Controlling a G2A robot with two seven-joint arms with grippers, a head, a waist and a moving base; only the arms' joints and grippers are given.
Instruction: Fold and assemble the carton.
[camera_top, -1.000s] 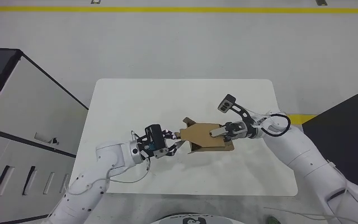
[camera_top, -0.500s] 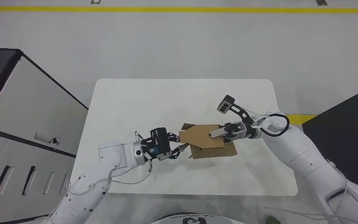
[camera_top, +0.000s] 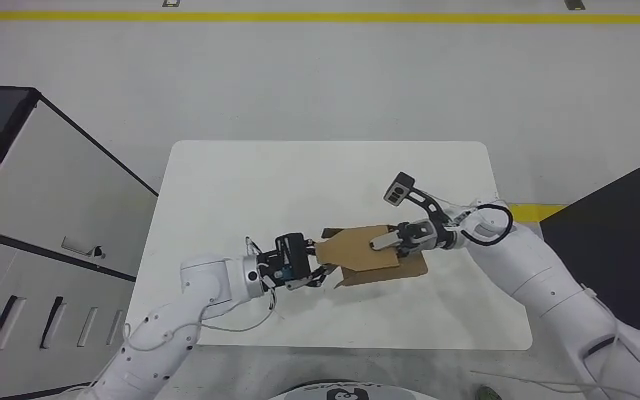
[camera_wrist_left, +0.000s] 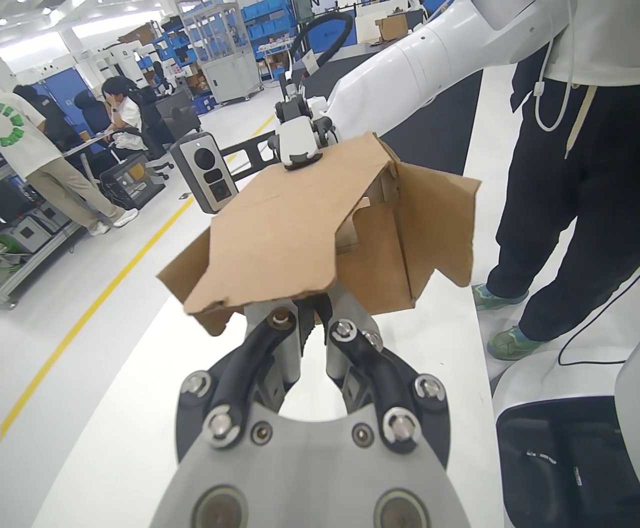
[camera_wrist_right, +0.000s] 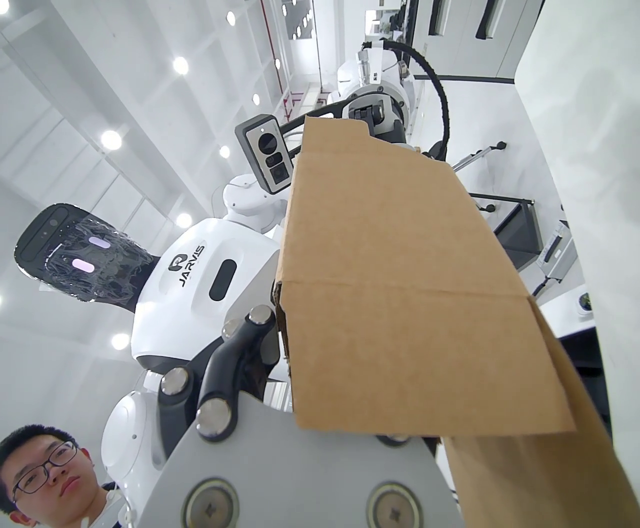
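Table (camera_top: 300, 175), white, fills the middle of the top view. Carton (camera_top: 378, 258), brown and half-erected, is just right of frame centre, with its long axis running left-right across the frame, slightly tilted. Its underside is clear of the table.

Left gripper (camera_top: 318, 272) is at the carton's left end, lower-centre of frame. It looks shut against the carton there, with no flap between its fingers, tips hidden under the overhanging top panel (camera_wrist_left: 280, 235). Right gripper (camera_top: 388, 240) comes in from frame right, clamped on that top panel, one finger lying on top of it.

Side flap (camera_wrist_left: 440, 225) at the left end splays outward, not folded in.

Judgement: carton is a sleeve held by the right arm alone. The open unfolded end faces the left gripper, so the left arm is nearer for tucking flaps and the right arm is the anchor. The flap fold line lies across the long axis.
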